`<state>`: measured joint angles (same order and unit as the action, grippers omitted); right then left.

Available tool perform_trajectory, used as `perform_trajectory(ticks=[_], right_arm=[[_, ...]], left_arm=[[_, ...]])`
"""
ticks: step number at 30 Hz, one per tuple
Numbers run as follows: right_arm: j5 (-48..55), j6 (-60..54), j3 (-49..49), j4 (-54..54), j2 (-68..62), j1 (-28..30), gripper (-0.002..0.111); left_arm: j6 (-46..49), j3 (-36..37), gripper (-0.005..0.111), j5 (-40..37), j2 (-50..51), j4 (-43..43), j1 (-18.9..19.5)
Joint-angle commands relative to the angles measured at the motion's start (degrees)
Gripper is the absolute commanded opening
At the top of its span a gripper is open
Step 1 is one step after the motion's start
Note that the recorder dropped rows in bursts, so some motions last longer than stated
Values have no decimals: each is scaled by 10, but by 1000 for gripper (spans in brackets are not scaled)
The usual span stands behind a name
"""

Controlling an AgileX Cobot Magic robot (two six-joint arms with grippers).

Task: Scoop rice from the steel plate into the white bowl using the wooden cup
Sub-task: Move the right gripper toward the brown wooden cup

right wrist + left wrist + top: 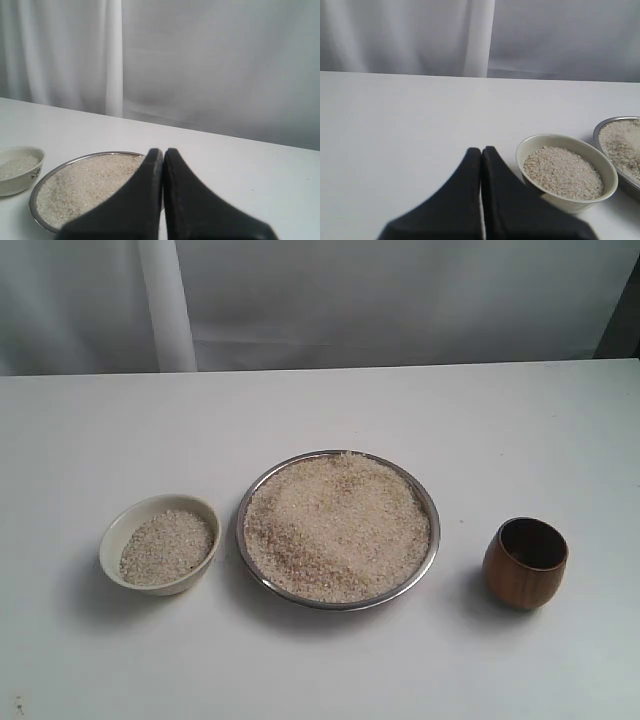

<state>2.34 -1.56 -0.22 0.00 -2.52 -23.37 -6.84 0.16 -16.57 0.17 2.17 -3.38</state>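
Holding both grippers, left gripper (pixel 481 150) and right gripper (pixel 163 151), closed and empty; wooden cup (pixel 526 562) waits upright beside the steel plate (pixel 431 502) for pickup.

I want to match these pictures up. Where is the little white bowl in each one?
Exterior view: the small cream-white ceramic bowl sits left of the shiny steel plate.
Left wrist view: the bowl is beside the closed gripper.
Right wrist view: the bowl shows at the picture's edge.
Shared landmark: the steel plate.
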Motion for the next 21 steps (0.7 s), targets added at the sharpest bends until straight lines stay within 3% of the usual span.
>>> perform_trajectory(ticks=[1,21], right_arm=[[-2,0,2,0,3,4,0],[-2,0,2,36,1,4,0]], left_arm=[[-1,-2,0,2,-2,-3,-2],[-2,-2,0,2,-2,-3,-2]])
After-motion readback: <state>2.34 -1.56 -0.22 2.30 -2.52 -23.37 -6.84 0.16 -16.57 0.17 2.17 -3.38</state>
